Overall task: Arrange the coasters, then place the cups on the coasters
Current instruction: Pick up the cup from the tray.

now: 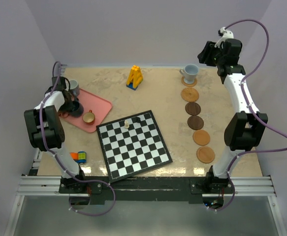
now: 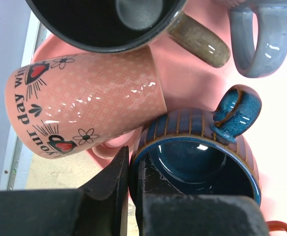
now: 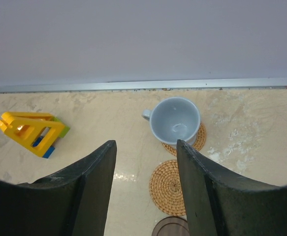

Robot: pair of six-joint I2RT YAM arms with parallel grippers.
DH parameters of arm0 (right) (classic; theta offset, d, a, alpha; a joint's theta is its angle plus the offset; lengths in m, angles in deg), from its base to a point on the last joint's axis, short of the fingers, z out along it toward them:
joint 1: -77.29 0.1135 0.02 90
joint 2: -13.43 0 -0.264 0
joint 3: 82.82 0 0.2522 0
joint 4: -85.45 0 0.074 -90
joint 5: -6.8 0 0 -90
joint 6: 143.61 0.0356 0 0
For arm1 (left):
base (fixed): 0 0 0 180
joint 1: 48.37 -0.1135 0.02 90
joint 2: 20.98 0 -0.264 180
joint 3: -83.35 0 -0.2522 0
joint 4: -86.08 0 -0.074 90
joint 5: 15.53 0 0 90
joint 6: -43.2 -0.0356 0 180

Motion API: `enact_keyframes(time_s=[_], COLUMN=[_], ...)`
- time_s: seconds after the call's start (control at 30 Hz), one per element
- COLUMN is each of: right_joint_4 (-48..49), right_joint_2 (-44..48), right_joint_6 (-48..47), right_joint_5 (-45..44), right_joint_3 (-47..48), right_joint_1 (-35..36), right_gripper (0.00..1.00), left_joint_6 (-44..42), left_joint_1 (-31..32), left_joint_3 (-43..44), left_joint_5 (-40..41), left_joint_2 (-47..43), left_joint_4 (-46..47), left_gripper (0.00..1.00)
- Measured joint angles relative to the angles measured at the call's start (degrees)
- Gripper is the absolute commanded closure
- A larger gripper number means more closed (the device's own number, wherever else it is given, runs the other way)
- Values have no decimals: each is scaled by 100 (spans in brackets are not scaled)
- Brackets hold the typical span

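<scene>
**Left jaws pinched on the teal mug's rim**

My left jaws were closed on the wall of the dark teal glazed ceramic mug (image 2: 197,147), one jaw inside the bowl and the other outside, roughly opposite its handle. The mug stood on the pink plastic tray (image 2: 281,147), close against a coppery pink patterned mug (image 2: 84,103) lying on its side. A black mug (image 2: 99,24) and a grey mug (image 2: 254,44) sat just beyond.

I judged the teal mug stiff, fairly heavy, glaze-slick and easy to chip. A rim pinch would call for a firm, level lift clear of its neighbours.

My right jaws hung open and empty above the pale blue-white cup (image 3: 175,120). That cup sat on the far end of the row of round wooden coasters (image 1: 196,122) on the beige surface (image 1: 158,88).
</scene>
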Motion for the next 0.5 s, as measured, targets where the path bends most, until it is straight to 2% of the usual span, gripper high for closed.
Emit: enact_keyframes(time_s=[0.27, 0.5], right_joint_4=[-4, -2], right_joint_2=[0, 0], right_joint_6=[-7, 13], right_joint_5=[-20, -146], right_joint_3=[0, 2], right_joint_1=[127, 205], right_gripper=[44, 43], left_joint_6=[85, 358], left_joint_1=[0, 26], left_joint_3=[-275, -459], left_joint_5=[-289, -470], left_joint_2=[-363, -1250], left_joint_4=[-26, -37], left_gripper=[100, 100])
